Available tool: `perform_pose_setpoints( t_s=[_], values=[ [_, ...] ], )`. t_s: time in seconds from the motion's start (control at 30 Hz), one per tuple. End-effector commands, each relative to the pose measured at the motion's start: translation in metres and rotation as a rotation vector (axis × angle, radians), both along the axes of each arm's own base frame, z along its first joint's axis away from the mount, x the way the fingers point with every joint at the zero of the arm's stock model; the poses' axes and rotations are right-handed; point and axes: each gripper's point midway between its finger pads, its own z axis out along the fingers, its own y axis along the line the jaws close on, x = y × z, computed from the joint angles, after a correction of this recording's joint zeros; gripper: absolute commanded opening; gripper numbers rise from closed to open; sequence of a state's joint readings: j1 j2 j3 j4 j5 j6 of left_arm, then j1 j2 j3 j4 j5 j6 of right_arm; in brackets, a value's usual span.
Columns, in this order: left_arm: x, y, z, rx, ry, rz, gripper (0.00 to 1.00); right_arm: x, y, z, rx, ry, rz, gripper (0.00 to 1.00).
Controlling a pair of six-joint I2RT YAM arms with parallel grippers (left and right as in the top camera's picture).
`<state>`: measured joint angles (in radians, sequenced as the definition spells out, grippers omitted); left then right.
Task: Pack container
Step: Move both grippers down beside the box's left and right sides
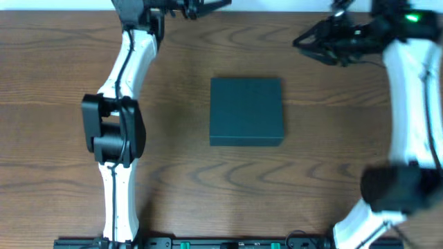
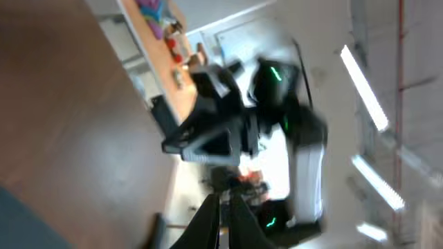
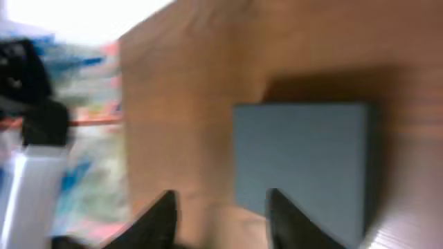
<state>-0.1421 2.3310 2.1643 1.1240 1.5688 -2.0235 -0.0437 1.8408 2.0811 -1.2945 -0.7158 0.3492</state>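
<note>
The dark teal-green container (image 1: 246, 111) sits in the middle of the table with its flat lid down. It also shows in the right wrist view (image 3: 304, 159), and one corner of it shows in the left wrist view (image 2: 19, 228). My left gripper (image 1: 220, 5) is raised at the far edge, left of the container, and its fingers are shut with nothing between them (image 2: 225, 211). My right gripper (image 1: 299, 41) hovers at the far right, pointing toward the container. It is open and empty (image 3: 221, 204).
The wooden table (image 1: 173, 173) lies bare around the container. The left arm (image 1: 118, 124) stretches along the left side and the right arm (image 1: 408, 138) along the right. The table's far edge shows in the right wrist view (image 3: 124, 104), with clutter beyond it.
</note>
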Motion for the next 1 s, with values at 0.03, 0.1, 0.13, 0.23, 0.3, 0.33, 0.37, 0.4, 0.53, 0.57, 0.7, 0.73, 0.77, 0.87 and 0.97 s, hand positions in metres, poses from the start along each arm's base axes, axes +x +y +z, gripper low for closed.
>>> perform_pose_setpoints(
  t_s=[0.03, 0.1, 0.13, 0.23, 0.3, 0.33, 0.37, 0.4, 0.53, 0.57, 0.7, 0.73, 0.77, 0.87, 0.97],
  values=[
    [-0.032, 0.005, 0.072, -0.013, -0.051, 0.003, 0.07, -0.022, -0.036, 0.03, -0.295, -0.118, -0.156, 0.62],
    [-0.035, 0.006, 0.08, -0.016, -0.034, 0.005, 0.06, -0.039, -0.047, 0.041, -0.361, -0.12, -0.227, 0.7],
    [-0.034, 0.006, 0.084, -0.03, -0.02, 0.017, 0.06, -0.046, -0.052, 0.043, -0.381, -0.11, -0.258, 0.73],
    [-0.02, 0.011, 0.105, -0.124, 0.033, 0.103, 0.06, -0.06, -0.056, 0.047, -0.414, -0.1, -0.283, 0.82],
    [-0.001, 0.022, 0.127, -0.245, 0.064, 0.212, 0.07, -0.064, -0.057, 0.045, -0.407, -0.076, -0.294, 0.85],
    [0.01, 0.028, 0.135, -0.296, 0.077, 0.268, 0.06, -0.064, -0.057, 0.044, -0.402, -0.064, -0.301, 0.86],
    [0.019, 0.031, 0.138, -0.326, 0.078, 0.315, 0.07, -0.064, -0.056, 0.043, -0.4, -0.059, -0.302, 0.86],
    [0.034, 0.036, 0.138, -0.353, 0.105, 0.379, 0.07, -0.064, -0.055, 0.042, -0.399, -0.056, -0.303, 0.87],
    [0.087, 0.057, 0.131, -0.444, 0.214, 0.646, 0.96, -0.065, -0.05, 0.042, -0.391, -0.048, -0.299, 0.89],
    [0.097, 0.062, 0.129, -0.455, 0.212, 0.715, 0.96, -0.066, -0.049, 0.041, -0.391, -0.045, -0.297, 0.89],
    [0.13, 0.069, 0.073, -0.244, 0.197, 0.908, 0.96, -0.068, -0.045, 0.04, -0.394, -0.04, -0.283, 0.92],
    [0.136, 0.072, 0.051, -0.15, 0.185, 0.958, 0.96, -0.068, -0.045, 0.04, -0.395, -0.042, -0.281, 0.93],
    [0.142, 0.076, 0.027, -0.042, 0.167, 1.012, 0.96, -0.068, -0.045, 0.04, -0.395, -0.042, -0.28, 0.93],
    [0.144, 0.088, -0.029, 0.288, -0.006, 1.068, 0.96, -0.068, -0.046, 0.04, -0.416, -0.056, -0.263, 0.96],
    [0.126, 0.093, -0.082, 0.58, -0.106, 0.975, 0.96, -0.067, -0.05, 0.039, -0.477, -0.093, -0.209, 0.96]
  ],
)
